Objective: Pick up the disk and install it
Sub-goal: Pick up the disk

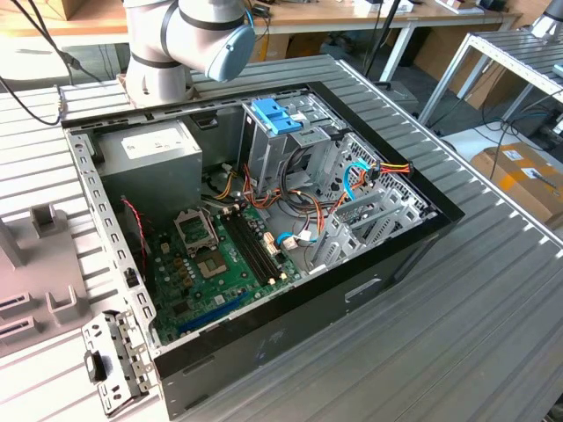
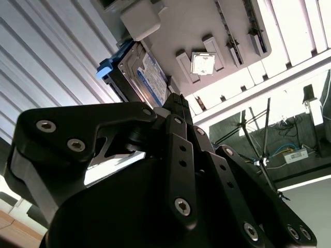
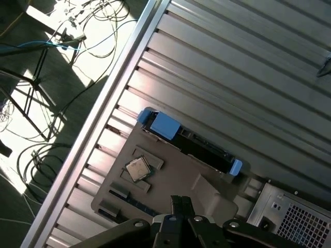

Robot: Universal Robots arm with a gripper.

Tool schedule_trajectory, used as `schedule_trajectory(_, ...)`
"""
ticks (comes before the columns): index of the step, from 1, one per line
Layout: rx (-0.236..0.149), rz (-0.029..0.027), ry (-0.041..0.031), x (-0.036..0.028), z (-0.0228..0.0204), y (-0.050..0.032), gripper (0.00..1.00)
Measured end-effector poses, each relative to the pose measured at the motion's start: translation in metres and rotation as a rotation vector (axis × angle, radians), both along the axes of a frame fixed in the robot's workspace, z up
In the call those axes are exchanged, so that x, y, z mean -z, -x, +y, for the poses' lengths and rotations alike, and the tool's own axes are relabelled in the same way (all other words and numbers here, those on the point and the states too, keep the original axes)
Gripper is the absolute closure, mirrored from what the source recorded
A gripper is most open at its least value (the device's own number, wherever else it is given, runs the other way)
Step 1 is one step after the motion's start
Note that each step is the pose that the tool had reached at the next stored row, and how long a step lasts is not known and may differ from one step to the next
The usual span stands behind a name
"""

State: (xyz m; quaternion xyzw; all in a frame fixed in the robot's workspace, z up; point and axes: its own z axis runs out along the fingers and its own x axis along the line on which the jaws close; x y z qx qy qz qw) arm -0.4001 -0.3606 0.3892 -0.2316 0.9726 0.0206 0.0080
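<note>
Disk [image 3: 194, 144] in its light blue carrier stands on edge in a grey holder [image 3: 176, 168] on the ribbed table [image 3: 248, 77], just ahead of the gripper [image 3: 179, 202] and apart from it. Gripper fingers [image 3: 174, 207] seem pressed together, gripping nothing. A small square chip [image 3: 138, 169] lies in the holder near the disk.

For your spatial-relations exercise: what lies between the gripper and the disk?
In the first wrist view, a bare stretch of the grey tray lies between the gripper and the disk.
</note>
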Motion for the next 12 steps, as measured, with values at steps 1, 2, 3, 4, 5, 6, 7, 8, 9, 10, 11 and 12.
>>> schedule_trajectory(1, -0.005, 0.0000, 0.0000, 0.0000, 0.0000, 0.0000, 0.89)
schedule_trajectory(2, -0.011, 0.0000, 0.0000, 0.0000, 0.0000, 0.0000, 0.89)
schedule_trajectory(3, -0.014, 0.0001, 0.0000, 0.0000, 0.0000, 0.0000, 0.89)
schedule_trajectory(4, -0.018, 0.0000, 0.0000, 0.0000, 0.0000, 0.0000, 0.89)
schedule_trajectory(5, -0.021, 0.0000, 0.0000, 0.0000, 0.0000, 0.0000, 0.89)
schedule_trajectory(6, -0.025, 0.0001, 0.0000, 0.0000, 0.0000, 0.0000, 0.89)
schedule_trajectory(7, -0.030, 0.0001, 0.0000, 0.0000, 0.0000, 0.0000, 0.89)
schedule_trajectory(8, -0.036, 0.0001, 0.0000, 0.0000, 0.0000, 0.0000, 0.89)
schedule_trajectory(9, -0.042, 0.0001, 0.0000, 0.0000, 0.0000, 0.0000, 0.89)
schedule_trajectory(10, -0.047, 0.0001, 0.0000, 0.0000, 0.0000, 0.0000, 0.89)
schedule_trajectory(11, -0.052, 0.0000, 0.0000, 0.0000, 0.0000, 0.0000, 0.89)
schedule_trajectory(12, -0.057, 0.0000, 0.0000, 0.0000, 0.0000, 0.0000, 0.89)
